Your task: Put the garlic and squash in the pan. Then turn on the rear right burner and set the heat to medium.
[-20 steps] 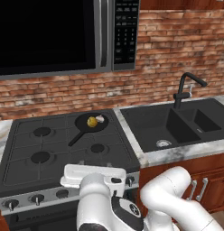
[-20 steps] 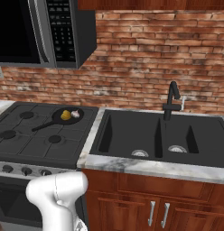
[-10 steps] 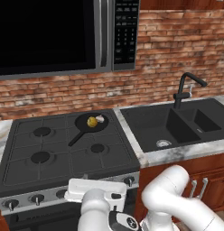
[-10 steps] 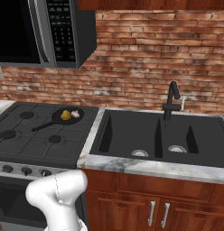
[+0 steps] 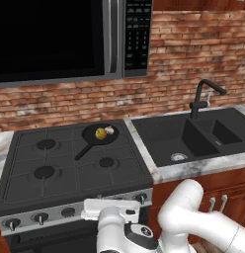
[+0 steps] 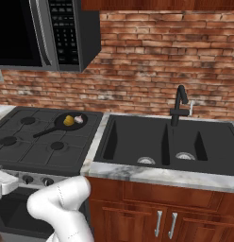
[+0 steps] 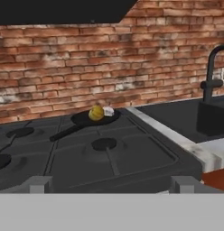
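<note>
Nearest, the hand sits low at the stove's front edge, its 2 fingertips spread wide and empty, likely lined up for the knobs, which the arm partly hides. Farther back, the squash and garlic lie in the pan on the rear right burner, its cap covered.

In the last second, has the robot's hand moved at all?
Yes. The hand has dropped lower against the stove's knob panel in the left base view.
</note>
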{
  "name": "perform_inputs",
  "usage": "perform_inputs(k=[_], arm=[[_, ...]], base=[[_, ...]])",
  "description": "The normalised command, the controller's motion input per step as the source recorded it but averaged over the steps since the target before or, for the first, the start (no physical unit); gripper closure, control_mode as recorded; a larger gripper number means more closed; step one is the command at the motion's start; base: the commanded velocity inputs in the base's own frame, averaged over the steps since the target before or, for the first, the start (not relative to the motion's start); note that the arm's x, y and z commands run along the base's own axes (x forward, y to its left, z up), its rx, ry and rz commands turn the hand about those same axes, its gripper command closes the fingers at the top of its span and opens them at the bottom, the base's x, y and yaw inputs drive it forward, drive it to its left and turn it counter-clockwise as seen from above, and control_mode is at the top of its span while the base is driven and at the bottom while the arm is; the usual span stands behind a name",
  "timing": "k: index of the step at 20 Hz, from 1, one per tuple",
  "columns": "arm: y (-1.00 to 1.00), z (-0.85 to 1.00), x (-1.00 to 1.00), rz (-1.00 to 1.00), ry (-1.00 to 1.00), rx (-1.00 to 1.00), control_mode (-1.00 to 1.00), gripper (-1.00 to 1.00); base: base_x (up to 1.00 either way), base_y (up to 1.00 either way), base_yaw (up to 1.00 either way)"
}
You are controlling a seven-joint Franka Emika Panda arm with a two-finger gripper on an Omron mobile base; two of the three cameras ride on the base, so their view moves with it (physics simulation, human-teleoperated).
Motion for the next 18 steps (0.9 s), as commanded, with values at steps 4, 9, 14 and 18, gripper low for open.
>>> perform_inputs(k=[4,9,14,18], arm=[[-0.12,-0.27,0.36,0.04,0.1,0.01,-1.0,-1.0],[-0.04,-0.28,0.21,0.01,-0.02,0.0,-1.0,-1.0],[0.0,-0.31,0.08,0.0,-0.12,0.0,-1.0,-1.0],[0.0,-0.45,0.0,0.0,-0.09,-0.03,-1.0,-1.0]], base=[[0.0,0.0,0.0],[0.0,0.0,0.0],[0.0,0.0,0.0],[0.0,0.0,0.0]])
